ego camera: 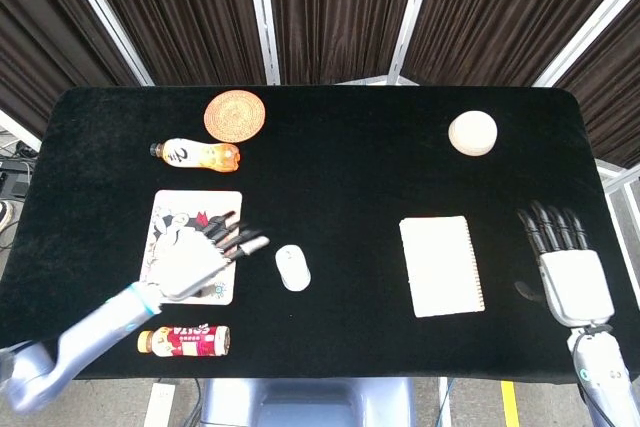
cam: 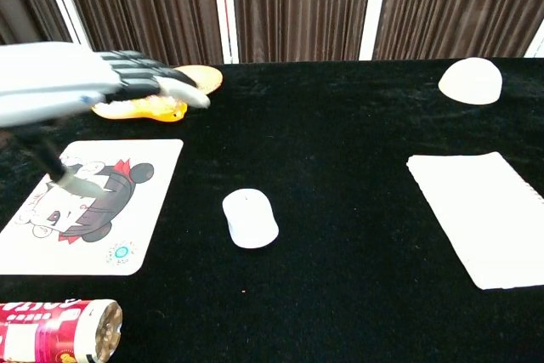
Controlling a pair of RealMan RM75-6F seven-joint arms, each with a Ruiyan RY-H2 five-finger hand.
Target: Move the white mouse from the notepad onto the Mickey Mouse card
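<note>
The white mouse point(ego camera: 293, 268) point(cam: 250, 218) lies on the black cloth between the Mickey Mouse card point(ego camera: 176, 222) point(cam: 81, 210) and the white notepad point(ego camera: 441, 265) point(cam: 480, 214), touching neither. My left hand point(ego camera: 198, 255) point(cam: 102, 82) hovers open above the card's right part, fingers stretched toward the mouse, a short gap left of it. My right hand point(ego camera: 566, 264) is open at the table's right edge, right of the notepad, holding nothing; the chest view does not show it.
An orange bottle point(ego camera: 195, 154) point(cam: 136, 103) and a woven coaster point(ego camera: 237, 114) lie behind the card. A red-labelled bottle point(ego camera: 185, 340) point(cam: 58, 330) lies in front of it. A white dome-shaped object point(ego camera: 473, 133) point(cam: 469, 81) sits at the back right.
</note>
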